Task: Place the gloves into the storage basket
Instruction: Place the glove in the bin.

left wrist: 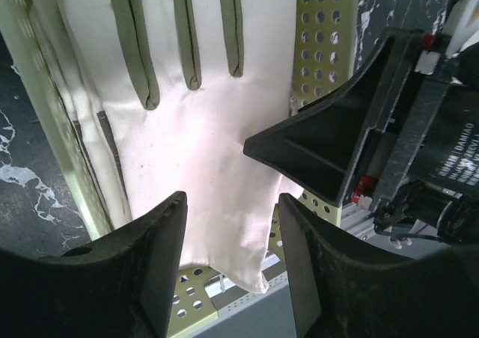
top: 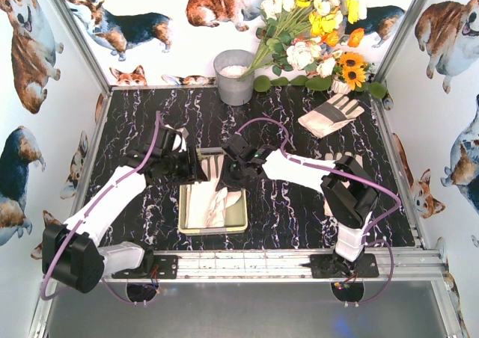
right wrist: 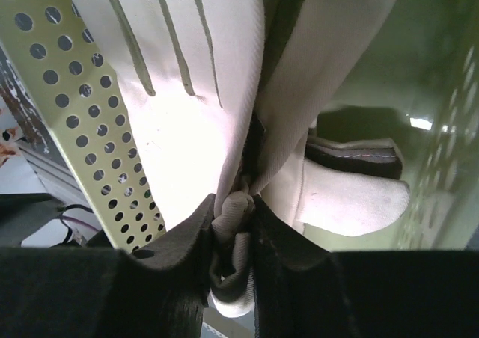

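Pinching a bunched fold of one cream-white leather work glove (right wrist: 187, 106), my right gripper (right wrist: 232, 229) has both fingers closed hard on the material. The rest of that glove is spread into the pale yellow-green perforated plastic storage basket (right wrist: 82, 106). A second glove (right wrist: 352, 196) lies deeper in the same basket, one rounded white digit and a dark-edged cuff showing (so I count two in there, though folds could hide another).

My left gripper (left wrist: 232, 256) hovers over the basket just beside the right one. Its fingers are partly open with nothing between them, only pale glove leather below the gap.

Out on the black white-veined table (top: 127, 121) are two more gloves, which makes four in all. A striped-back glove (top: 331, 114) lies at the far right, well apart from the basket. A fourth glove (top: 348, 160) is mostly hidden under my right arm, only its fingertips peeking out.

Along the far edge stand one grey metal bucket (top: 235, 76) and, next to it, one bunch of yellow, white and orange flowers (top: 314, 24).
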Robot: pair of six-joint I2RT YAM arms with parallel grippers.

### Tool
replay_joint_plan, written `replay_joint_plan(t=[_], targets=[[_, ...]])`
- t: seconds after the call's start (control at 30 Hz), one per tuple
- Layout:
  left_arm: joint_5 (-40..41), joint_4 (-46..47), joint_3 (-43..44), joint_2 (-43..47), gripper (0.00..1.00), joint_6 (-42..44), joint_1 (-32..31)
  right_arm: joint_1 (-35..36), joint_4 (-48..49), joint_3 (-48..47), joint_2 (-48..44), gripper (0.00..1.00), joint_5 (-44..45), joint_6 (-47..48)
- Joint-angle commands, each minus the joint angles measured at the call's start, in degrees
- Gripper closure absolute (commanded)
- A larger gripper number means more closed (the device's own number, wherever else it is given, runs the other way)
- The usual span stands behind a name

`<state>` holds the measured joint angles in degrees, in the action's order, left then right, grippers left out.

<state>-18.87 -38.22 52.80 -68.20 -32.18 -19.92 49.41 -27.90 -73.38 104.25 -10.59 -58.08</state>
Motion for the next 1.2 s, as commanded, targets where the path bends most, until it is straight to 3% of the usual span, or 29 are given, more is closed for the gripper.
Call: replay_joint_plan(t=[0.0, 0.3, 0.53, 0.9, 1.03, 1.17], targets=[[0.78, -0.61, 0.48, -1.03, 0.54, 0.89, -0.98, 0.32, 5.07, -0.51, -0.79, 0.81, -2.4, -3.01], [-1.41, 3.78, -1.41, -1.64, 0.55, -1.95, -0.98, 0.34, 11.07, 1.14, 0.02, 0.94, -5.62, -5.26], [-0.59, 5.91, -2.6, -6.02, 0.69, -1.92, -1.24, 0.24, 8.47, 1.08, 1.48, 0.95, -4.03, -3.37], [2.06, 8.3, -3.03, -13.36, 0.74, 0.88, -4.58, 0.26, 6.59, 0.79, 3.17, 0.96, -3.08, -1.09], [6.03, 6.76, -3.31, -16.78, 0.77, 2.64, -5.56, 0.33, 3.47, -0.66, 3.07, 0.91, -2.0, 0.73], [9.46, 4.42, -3.49, -19.36, 0.8, 3.56, -5.66, 0.33, 0.25, -1.94, 2.19, 0.76, -1.18, 2.52]])
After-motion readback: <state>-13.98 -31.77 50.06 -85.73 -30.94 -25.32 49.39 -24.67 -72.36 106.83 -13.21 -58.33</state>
